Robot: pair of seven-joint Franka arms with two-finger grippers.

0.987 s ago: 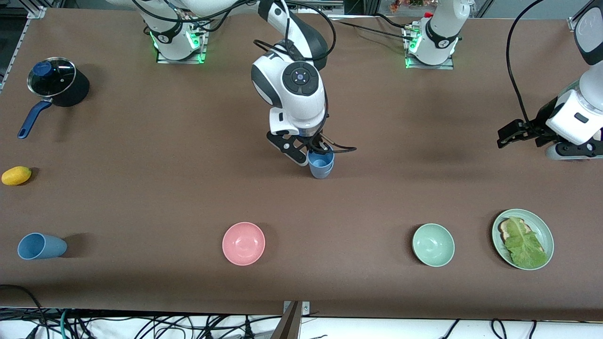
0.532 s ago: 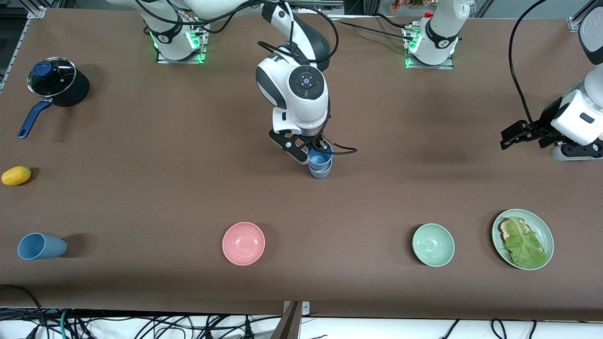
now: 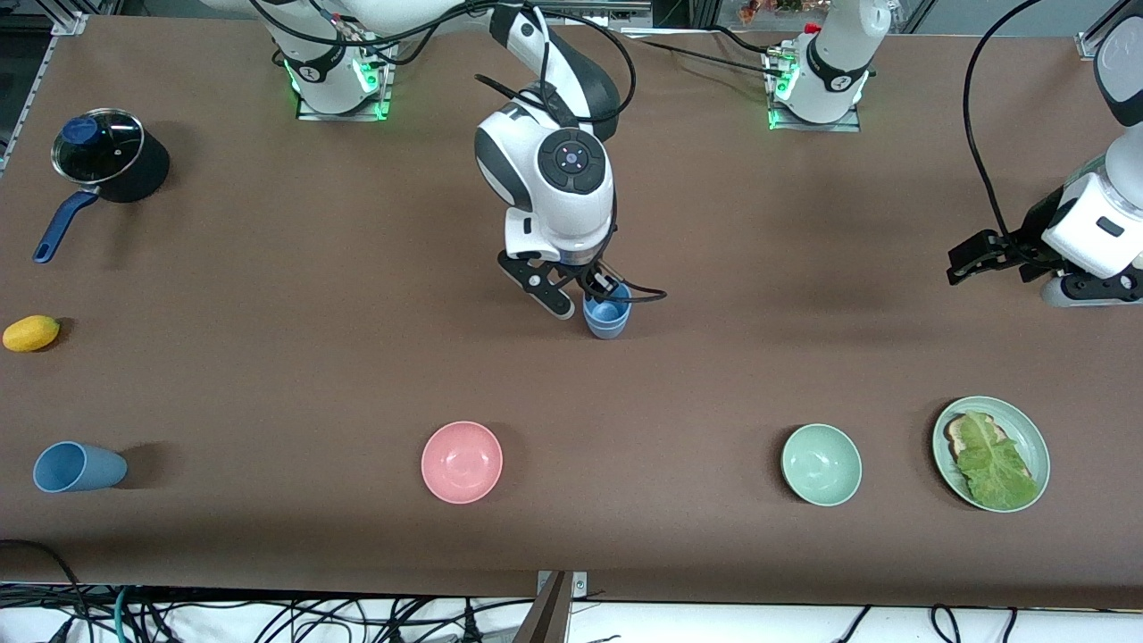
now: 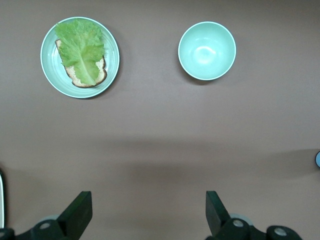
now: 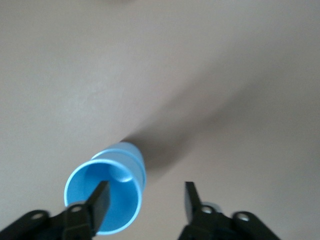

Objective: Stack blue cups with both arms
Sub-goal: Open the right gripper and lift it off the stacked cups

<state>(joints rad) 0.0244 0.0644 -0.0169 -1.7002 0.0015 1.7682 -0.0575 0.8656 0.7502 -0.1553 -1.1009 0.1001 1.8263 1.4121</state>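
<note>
Two blue cups [image 3: 607, 319] stand nested upright at the middle of the table; they also show in the right wrist view [image 5: 107, 192]. My right gripper [image 3: 585, 302] is open just above them. In the right wrist view [image 5: 146, 200] one finger is over the top cup's mouth and the other is outside its wall. A third blue cup [image 3: 76, 467] lies on its side at the right arm's end, near the front edge. My left gripper [image 3: 969, 259] is open and empty, waiting over bare table at the left arm's end; it also shows in the left wrist view [image 4: 148, 210].
A pink bowl [image 3: 462, 462], a pale green bowl [image 3: 821, 464] and a green plate with lettuce on bread [image 3: 991, 454] stand along the front. A black lidded pot [image 3: 105, 156] and a yellow fruit [image 3: 31, 333] sit at the right arm's end.
The cup held by my right gripper went down into the standing cup. The gripper opened and shifted slightly toward the right arm's end. The left arm barely moved.
</note>
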